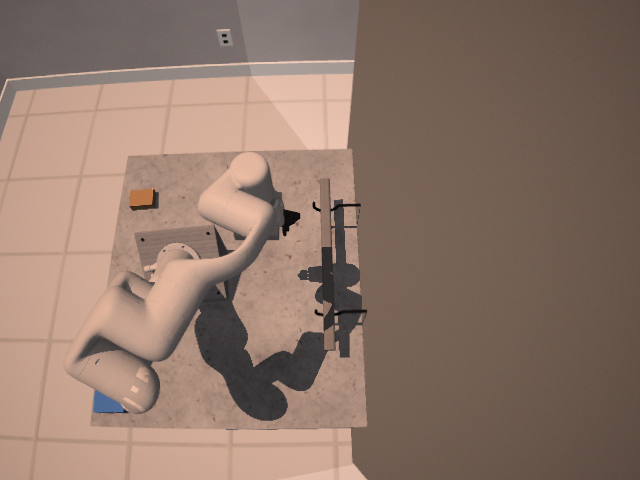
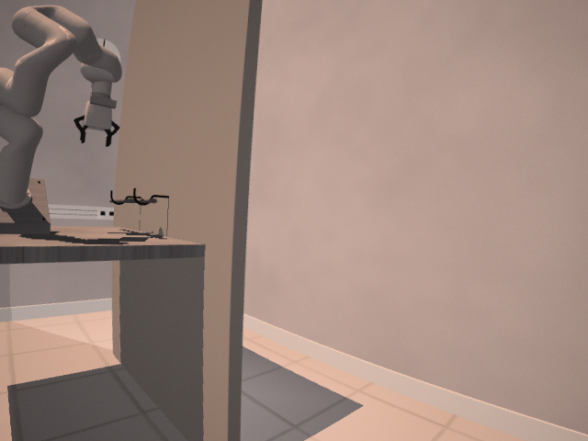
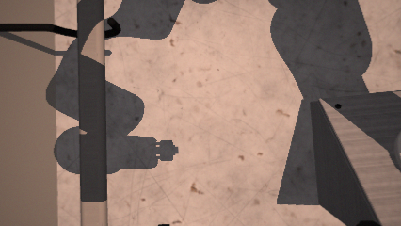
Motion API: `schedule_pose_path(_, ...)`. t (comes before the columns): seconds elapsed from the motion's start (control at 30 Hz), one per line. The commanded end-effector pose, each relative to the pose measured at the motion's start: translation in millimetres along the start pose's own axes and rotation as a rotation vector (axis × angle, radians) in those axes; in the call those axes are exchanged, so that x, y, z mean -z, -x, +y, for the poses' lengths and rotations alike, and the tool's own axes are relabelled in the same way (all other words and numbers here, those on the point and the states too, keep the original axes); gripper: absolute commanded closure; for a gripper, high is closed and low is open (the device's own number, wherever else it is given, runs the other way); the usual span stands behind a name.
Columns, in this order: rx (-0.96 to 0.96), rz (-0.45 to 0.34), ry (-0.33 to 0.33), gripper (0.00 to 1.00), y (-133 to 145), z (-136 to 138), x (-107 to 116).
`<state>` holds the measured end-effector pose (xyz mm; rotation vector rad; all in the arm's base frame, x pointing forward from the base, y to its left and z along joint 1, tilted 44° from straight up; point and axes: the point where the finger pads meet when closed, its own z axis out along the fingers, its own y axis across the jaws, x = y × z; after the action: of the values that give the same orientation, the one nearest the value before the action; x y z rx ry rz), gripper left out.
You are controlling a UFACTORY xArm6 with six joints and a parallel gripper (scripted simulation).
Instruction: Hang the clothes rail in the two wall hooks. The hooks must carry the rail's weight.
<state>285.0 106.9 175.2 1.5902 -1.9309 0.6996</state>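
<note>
The clothes rail is a long pale bar that lies across two black wall hooks, the far hook and the near hook, beside the brown wall panel. In the side view the rail sits in the hooks' cradles above the table. In the wrist view the rail runs top to bottom at the left, with one hook under it. My gripper is open and empty. It hangs high above the table, apart from the rail, and shows in the side view.
An orange block lies at the table's far left. A blue block sits at the near left corner under the arm. The arm's base plate is mid-left and shows in the wrist view. The wall panel bounds the table's right edge.
</note>
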Motion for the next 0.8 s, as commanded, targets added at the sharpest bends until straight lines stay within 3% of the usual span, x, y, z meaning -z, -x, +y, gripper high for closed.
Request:
schedule_pose_path(0.0,-0.001,-0.003,-0.002,0.00,0,7,6)
schedule_pose_path(0.77,-0.001,-0.003,-0.002,0.00,0,34,23)
